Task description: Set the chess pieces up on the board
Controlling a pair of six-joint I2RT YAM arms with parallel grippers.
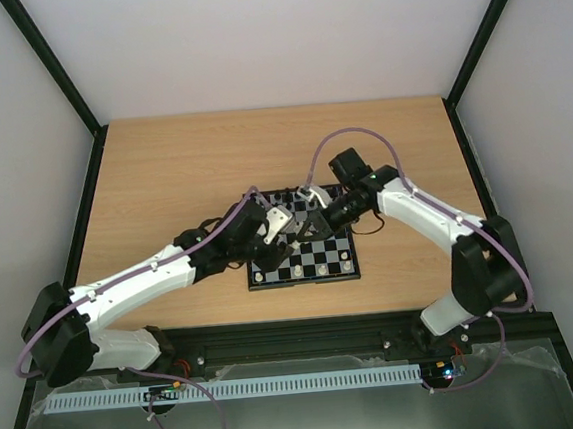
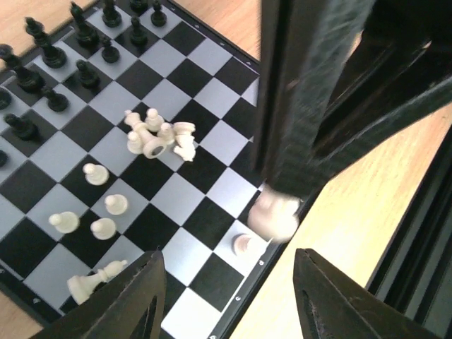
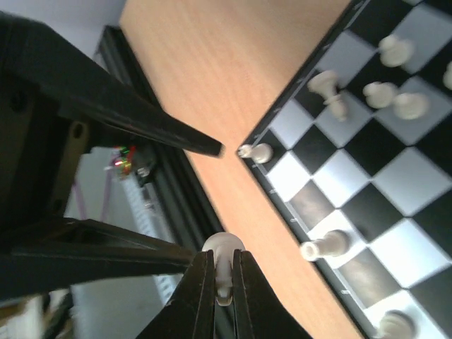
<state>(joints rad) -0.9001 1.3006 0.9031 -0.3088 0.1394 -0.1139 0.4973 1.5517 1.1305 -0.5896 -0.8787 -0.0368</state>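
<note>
The board [image 1: 322,256] lies mid-table. In the right wrist view my right gripper [image 3: 223,254] is shut on a cream-white chess piece [image 3: 224,245], held above the table beside the board's edge [image 3: 282,205]. The left wrist view shows that same held piece [image 2: 274,215] under the right arm's fingers [image 2: 296,106]. My left gripper [image 2: 229,253] is open just below it, nothing between its fingers. A white piece [image 2: 242,244] stands on an edge square beneath. Several white pieces lie in a heap [image 2: 159,138], others stand nearby [image 2: 104,227]. Black pieces [image 2: 53,60] fill the far rows.
Both grippers [image 1: 296,234] meet over the board's middle in the top view. The table's black front rail [image 3: 162,183] runs close along the board's edge. Bare wood [image 1: 183,173] surrounds the board.
</note>
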